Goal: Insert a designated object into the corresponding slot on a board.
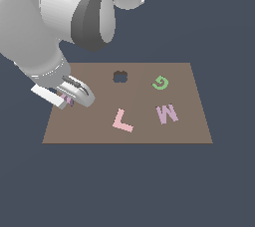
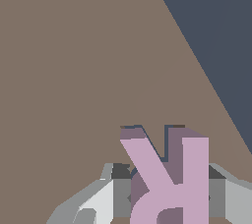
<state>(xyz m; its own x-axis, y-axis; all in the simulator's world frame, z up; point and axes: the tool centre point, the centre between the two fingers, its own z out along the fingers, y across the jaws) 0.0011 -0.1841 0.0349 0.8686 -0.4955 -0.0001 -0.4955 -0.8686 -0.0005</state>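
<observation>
Claw (image 1: 68, 100) low over board (image 1: 149, 134), near edge at exterior view's left. Fingers (image 2: 98, 201) closed on lilac R block (image 2: 170, 179), one each side. Dark hole (image 1: 120, 76) well apart toward far edge. Pink L (image 1: 121, 121), lilac W (image 1: 167, 113), green G (image 1: 160, 82) lie flat on board.

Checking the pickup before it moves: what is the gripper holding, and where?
The gripper holds the lilac R block, fingers clamped on its opposite sides.
</observation>
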